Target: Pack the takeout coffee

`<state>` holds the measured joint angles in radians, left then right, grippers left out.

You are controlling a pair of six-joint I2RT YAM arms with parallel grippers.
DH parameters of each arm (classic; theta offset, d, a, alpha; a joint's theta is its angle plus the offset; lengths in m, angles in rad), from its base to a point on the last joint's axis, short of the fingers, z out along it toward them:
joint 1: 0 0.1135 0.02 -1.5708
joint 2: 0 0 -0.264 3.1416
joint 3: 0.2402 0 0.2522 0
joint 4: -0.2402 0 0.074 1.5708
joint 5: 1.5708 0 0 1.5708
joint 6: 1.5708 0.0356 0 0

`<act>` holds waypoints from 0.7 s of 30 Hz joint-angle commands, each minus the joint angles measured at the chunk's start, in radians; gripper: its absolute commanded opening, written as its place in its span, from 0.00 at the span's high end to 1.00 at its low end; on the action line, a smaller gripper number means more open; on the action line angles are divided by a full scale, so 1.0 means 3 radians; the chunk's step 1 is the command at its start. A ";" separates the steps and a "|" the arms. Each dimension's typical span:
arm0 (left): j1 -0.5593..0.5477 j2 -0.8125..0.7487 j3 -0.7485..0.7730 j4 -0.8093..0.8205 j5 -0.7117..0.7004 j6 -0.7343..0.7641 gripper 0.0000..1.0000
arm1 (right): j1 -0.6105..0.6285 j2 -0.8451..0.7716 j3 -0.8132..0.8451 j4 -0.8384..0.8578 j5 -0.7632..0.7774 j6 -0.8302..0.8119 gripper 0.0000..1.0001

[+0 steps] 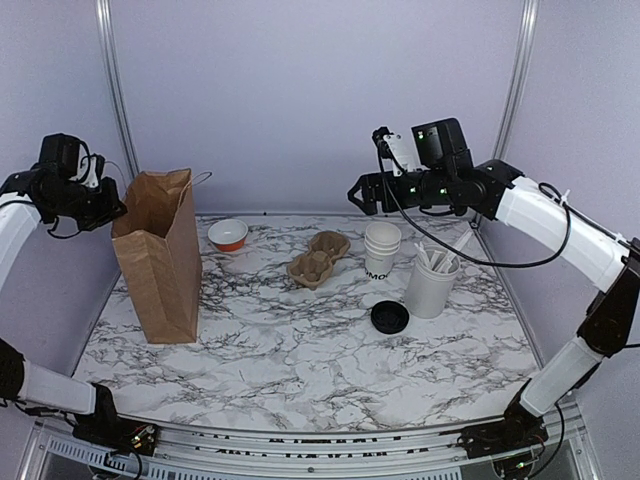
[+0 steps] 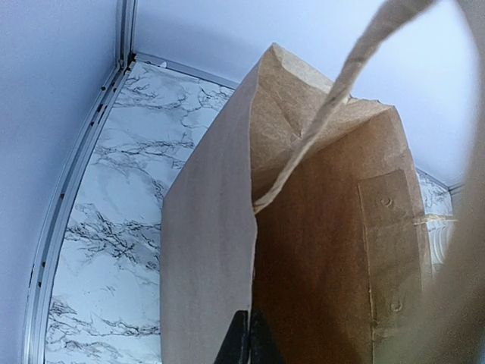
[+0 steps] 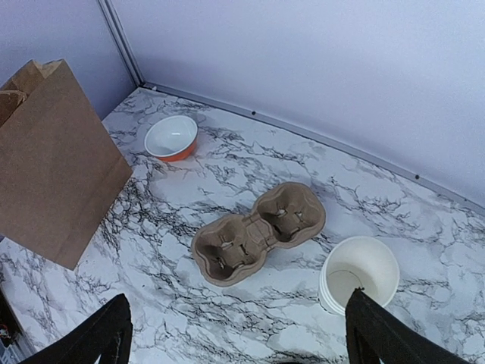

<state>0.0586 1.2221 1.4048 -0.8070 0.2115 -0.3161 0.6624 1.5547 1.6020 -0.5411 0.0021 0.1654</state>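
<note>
Patience at the stack: lower the right gripper (image 1: pixel 362 195), spread wide and holding nothing, straight over the top cup (image 1: pixel 382 231) of the nested white cups (image 1: pixel 381 258), standing between cardboard carrier (image 1: pixel 318 262) and utensil cup (image 1: pixel 432 284) with the black lid (image 1: pixel 389 317) flat on the marble (image 1: pixel 300 370) just in front, and close on one wall only, so as to lift a single cup and not the lot. Leave the left gripper (image 2: pixel 244 340) pinched shut on the rim of the paper bag (image 1: pixel 160 265), apparently holding its mouth open.
</note>
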 commanded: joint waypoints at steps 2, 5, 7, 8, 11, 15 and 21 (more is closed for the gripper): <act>0.0089 0.0119 0.0153 -0.0066 0.0063 0.0124 0.98 | -0.0043 0.0074 0.0036 -0.0054 0.0086 -0.0056 0.05; 0.0103 0.0149 0.0167 -0.0061 0.0065 0.0133 0.92 | -0.0047 0.0131 0.0069 -0.0114 0.0149 -0.0083 0.05; 0.0106 0.0151 0.0182 -0.0063 0.0055 0.0143 0.85 | -0.0050 0.0184 0.0110 -0.0180 0.0206 -0.0108 0.06; 0.0105 0.0146 0.0189 -0.0066 0.0048 0.0150 0.80 | -0.0050 0.0205 0.0132 -0.0204 0.0223 -0.0119 0.06; 0.0105 0.0117 0.0205 -0.0063 0.0047 0.0164 0.63 | -0.0050 0.0249 0.0140 -0.0250 0.0238 -0.0131 0.06; 0.0105 0.0051 0.0243 -0.0075 0.0057 0.0157 0.32 | -0.0052 0.0282 0.0125 -0.0284 0.0247 -0.0137 0.07; 0.0104 -0.0108 0.0372 -0.0143 -0.0157 0.0148 0.01 | -0.0055 0.0298 0.0106 -0.0317 0.0315 -0.0146 0.08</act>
<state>0.0860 1.2411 1.4620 -0.8211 0.2085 -0.2760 0.6559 1.6402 1.6024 -0.6163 0.0685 0.1299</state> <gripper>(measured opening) 0.987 0.923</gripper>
